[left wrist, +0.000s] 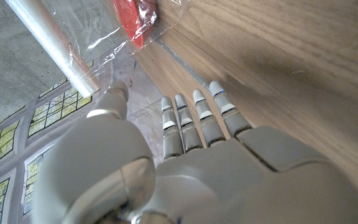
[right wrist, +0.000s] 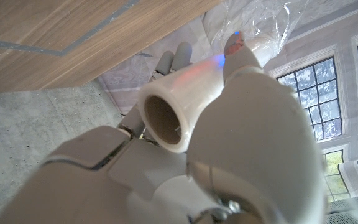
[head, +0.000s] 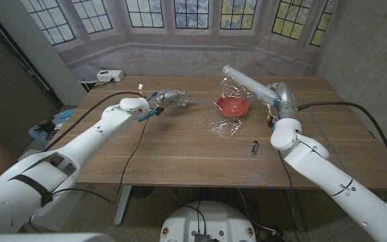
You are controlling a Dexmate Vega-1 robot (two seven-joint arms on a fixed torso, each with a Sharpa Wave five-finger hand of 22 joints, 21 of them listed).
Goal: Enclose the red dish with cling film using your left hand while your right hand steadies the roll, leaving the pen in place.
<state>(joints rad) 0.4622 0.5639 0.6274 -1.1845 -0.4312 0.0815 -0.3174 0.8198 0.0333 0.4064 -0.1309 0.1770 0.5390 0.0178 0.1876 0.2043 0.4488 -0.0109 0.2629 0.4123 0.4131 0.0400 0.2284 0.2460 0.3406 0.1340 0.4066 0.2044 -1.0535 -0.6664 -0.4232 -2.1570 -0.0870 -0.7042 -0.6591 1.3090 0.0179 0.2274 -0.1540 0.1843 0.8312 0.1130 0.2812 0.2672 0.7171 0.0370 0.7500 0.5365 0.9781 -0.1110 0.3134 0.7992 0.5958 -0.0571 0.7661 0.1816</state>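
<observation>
In the head view, the red dish (head: pixel 232 105) is seen on the wooden table (head: pixel 180 144), under a sheet of cling film (head: pixel 228 121) drawn from the roll (head: pixel 247 83), which is gripped above and just right of the dish by the right hand (head: pixel 275 94). The left hand (head: pixel 168 99) is held well left of the dish, fingers spread, holding nothing. A pen (head: pixel 254 148) is found nearer the robot than the dish

In the left wrist view, the left hand (left wrist: pixel 185 162) is shown empty, fingers straight, with the dish (left wrist: pixel 135 18) beyond the fingertips

In the right wrist view, the roll (right wrist: pixel 185 106) is clasped by the right hand (right wrist: pixel 229 155)
</observation>
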